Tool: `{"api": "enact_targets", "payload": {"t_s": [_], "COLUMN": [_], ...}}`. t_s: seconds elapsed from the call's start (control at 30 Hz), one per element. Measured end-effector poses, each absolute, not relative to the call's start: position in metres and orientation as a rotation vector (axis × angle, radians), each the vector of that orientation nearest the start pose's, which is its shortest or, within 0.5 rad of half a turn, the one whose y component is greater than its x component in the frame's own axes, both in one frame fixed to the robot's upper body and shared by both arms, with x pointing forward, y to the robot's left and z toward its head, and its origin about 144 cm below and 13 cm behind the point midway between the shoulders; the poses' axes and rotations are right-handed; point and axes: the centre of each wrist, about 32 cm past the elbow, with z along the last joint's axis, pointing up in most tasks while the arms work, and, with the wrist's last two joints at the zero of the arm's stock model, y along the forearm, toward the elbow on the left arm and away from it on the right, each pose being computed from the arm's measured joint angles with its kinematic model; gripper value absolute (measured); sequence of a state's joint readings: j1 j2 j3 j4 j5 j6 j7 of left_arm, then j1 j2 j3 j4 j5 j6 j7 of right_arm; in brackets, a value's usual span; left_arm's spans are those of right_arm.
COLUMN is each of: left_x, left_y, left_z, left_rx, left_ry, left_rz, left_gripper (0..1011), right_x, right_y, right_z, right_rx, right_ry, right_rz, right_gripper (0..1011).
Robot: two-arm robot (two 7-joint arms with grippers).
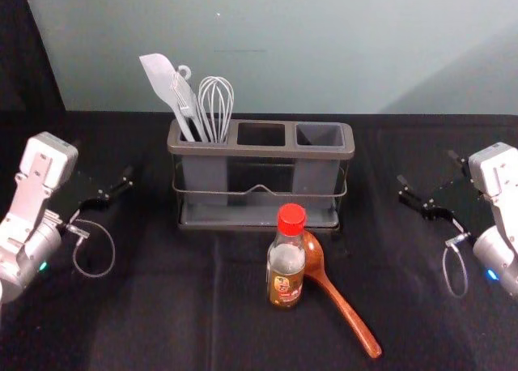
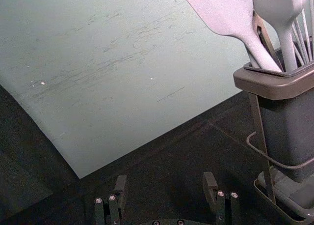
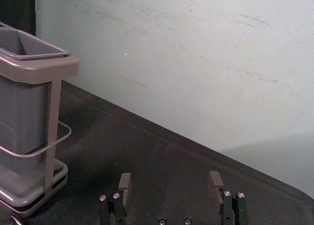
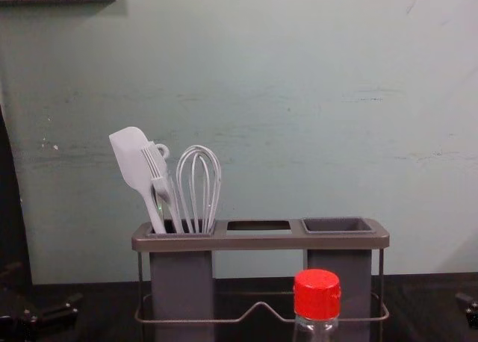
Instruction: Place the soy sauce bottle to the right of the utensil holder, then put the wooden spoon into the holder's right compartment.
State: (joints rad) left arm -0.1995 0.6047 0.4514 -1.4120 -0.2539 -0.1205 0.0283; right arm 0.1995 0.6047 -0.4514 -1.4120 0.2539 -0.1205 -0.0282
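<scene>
Soy sauce bottle (image 1: 285,275) standing upright in front of utensil holder (image 1: 259,151), wooden spoon (image 1: 344,310) lying beside. Right gripper (image 3: 170,178), nearer bottle, hovering wide right of holder; left gripper (image 2: 165,180) hanging wide, left of holder.

Plenty of room at 3 o'clock of the utensil holder (image 1: 261,151) tbh, but the soy sauce bottle (image 1: 286,264) blocks 6 o'clock, wooden spoon (image 1: 343,308) beside it angling toward 5.

Holder (image 1: 261,151), bottle (image 1: 286,262) and spoon (image 1: 346,313) rest on black cloth (image 1: 162,306).
</scene>
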Motion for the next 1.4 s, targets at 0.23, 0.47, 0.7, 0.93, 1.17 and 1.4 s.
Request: {"api": "enact_targets", "payload": {"t_s": [0.23, 0.47, 0.7, 0.93, 1.17, 1.4], "left_x": [0.4886, 0.4886, 0.4886, 0.4886, 0.4886, 0.4886], "left_y": [0.3097, 0.3096, 0.3097, 0.3097, 0.3097, 0.3097], "left_z": [1.1398, 1.1398, 1.1398, 1.1398, 1.1398, 1.1398], "left_rx": [0.304, 0.304, 0.304, 0.304, 0.305, 0.305], "left_ry": [-0.285, -0.285, -0.285, -0.285, -0.285, -0.285], "left_rz": [1.248, 1.248, 1.248, 1.248, 1.248, 1.248], "left_gripper": [1000, 1000, 1000, 1000, 1000, 1000], "right_x": [0.4886, 0.4886, 0.4886, 0.4886, 0.4886, 0.4886], "right_y": [-0.3096, -0.3097, -0.3097, -0.3097, -0.3097, -0.3096], "right_z": [1.1398, 1.1398, 1.1398, 1.1398, 1.1398, 1.1398], "right_rx": [-0.304, -0.304, -0.304, -0.304, -0.304, -0.305], "right_ry": [-0.285, -0.285, -0.285, -0.285, -0.285, -0.285], "right_rz": [-1.248, -1.248, -1.248, -1.248, -1.248, -1.248], "right_gripper": [1002, 1002, 1002, 1002, 1002, 1002]}}
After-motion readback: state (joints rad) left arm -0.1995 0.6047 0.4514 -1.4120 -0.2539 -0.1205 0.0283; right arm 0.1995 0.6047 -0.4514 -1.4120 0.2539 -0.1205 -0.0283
